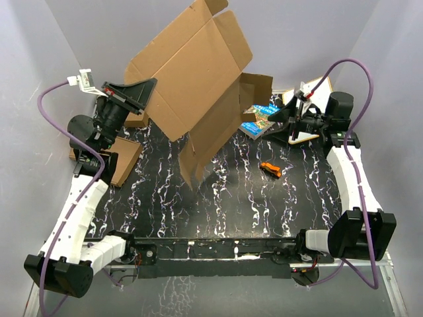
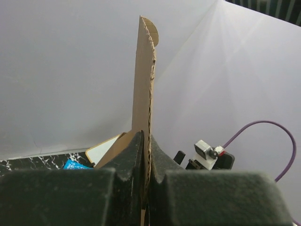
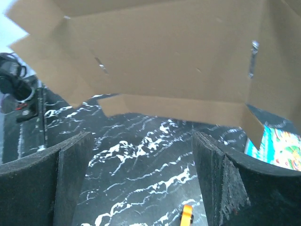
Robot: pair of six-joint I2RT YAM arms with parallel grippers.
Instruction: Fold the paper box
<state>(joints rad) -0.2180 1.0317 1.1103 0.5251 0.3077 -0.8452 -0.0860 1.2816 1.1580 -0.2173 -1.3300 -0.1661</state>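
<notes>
The left gripper pinches the raised paper box by its edge; right of it, the right gripper gapes wide, empty.

The paper box is matt brown corrugated cardboard; the table at 6 o'clock looks glossy black marble.

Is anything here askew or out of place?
The paper box is held up tilted, unfolded, pinched at one edge by the left hand. A small orange object lies loose on the table.
</notes>
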